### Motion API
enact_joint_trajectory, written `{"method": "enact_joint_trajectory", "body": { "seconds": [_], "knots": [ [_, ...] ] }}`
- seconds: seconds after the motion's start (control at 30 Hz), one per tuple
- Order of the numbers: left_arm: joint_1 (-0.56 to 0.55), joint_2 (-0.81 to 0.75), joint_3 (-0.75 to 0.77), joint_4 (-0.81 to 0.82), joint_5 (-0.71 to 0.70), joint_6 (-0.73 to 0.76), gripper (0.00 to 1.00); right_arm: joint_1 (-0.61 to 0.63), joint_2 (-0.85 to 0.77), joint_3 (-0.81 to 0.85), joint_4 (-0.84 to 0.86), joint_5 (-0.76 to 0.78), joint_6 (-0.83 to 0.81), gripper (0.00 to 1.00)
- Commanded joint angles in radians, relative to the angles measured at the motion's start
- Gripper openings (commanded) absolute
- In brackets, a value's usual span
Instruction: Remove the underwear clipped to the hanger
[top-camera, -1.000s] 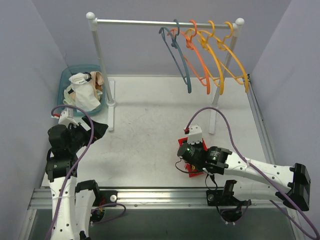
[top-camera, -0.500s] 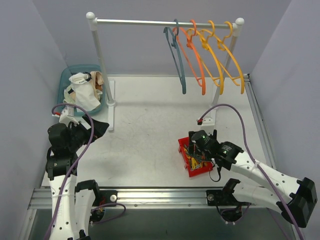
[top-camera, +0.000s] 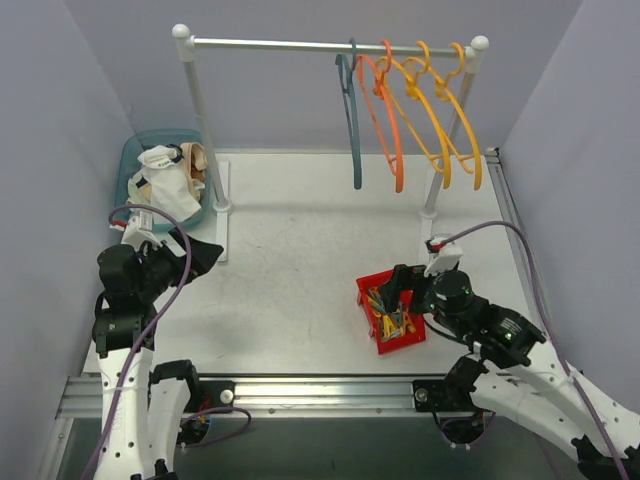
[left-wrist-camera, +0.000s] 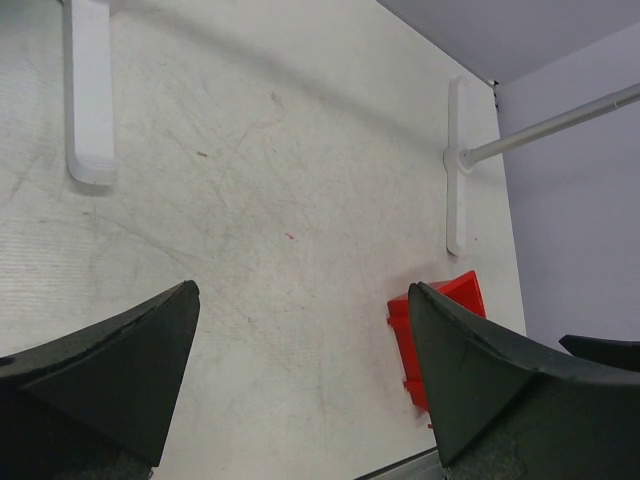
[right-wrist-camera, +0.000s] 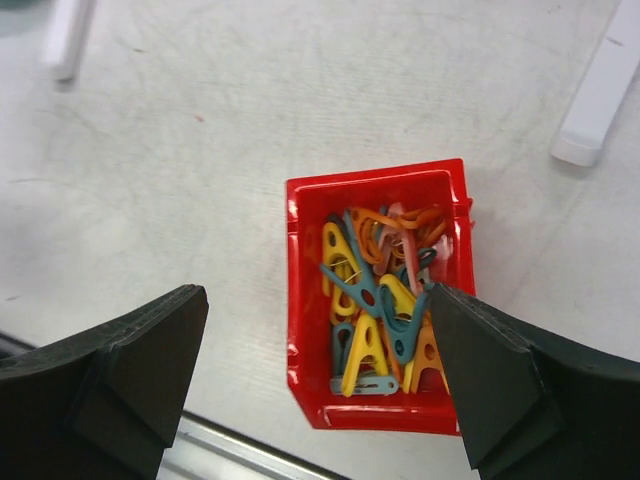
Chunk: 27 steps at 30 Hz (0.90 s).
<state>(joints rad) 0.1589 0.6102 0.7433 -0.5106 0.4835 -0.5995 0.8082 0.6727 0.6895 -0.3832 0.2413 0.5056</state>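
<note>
**Item:** white and cream soft fabric underwear (top-camera: 168, 185). Heaped in teal plastic basket (top-camera: 128, 165) at 10 o'clock corner of white surface (top-camera: 300, 250), beside peach-tan cloth (top-camera: 198, 160).

**Rack:** metal rail on white posts (top-camera: 270, 44) at 12 o'clock. Four plastic hangers (top-camera: 398, 178) (one blue-grey, one orange, two yellow) bunched toward 1 o'clock end.

**Bin:** red plastic bin (right-wrist-camera: 300, 300) holding coloured clothes pegs (right-wrist-camera: 375, 300), 5 o'clock.

**Right pincer** (right-wrist-camera: 315, 345): released, jaws wide, grasping nothing, above bin.

**Left pincer** (left-wrist-camera: 300, 350): released, empty, over bare surface at 8 o'clock, on basket's 6 o'clock side.
</note>
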Motion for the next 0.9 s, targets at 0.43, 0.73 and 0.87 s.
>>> {"method": "enact_joint_trajectory", "body": {
  "seconds": [0.43, 0.73, 0.87],
  "knots": [
    [-0.039, -0.030, 0.039, 0.170, 0.225, -0.036, 0.94, 0.006, -0.464, 0.039, -0.088, -0.234, 0.017, 1.00],
    [-0.068, -0.043, 0.036, 0.276, 0.348, -0.095, 0.94, 0.005, -0.561, 0.058, -0.088, -0.287, 0.022, 1.00],
    [-0.087, -0.040, 0.053, 0.255, 0.346, -0.077, 0.94, 0.003, -0.558, 0.056, -0.097, -0.281, 0.036, 1.00]
  ]
}}
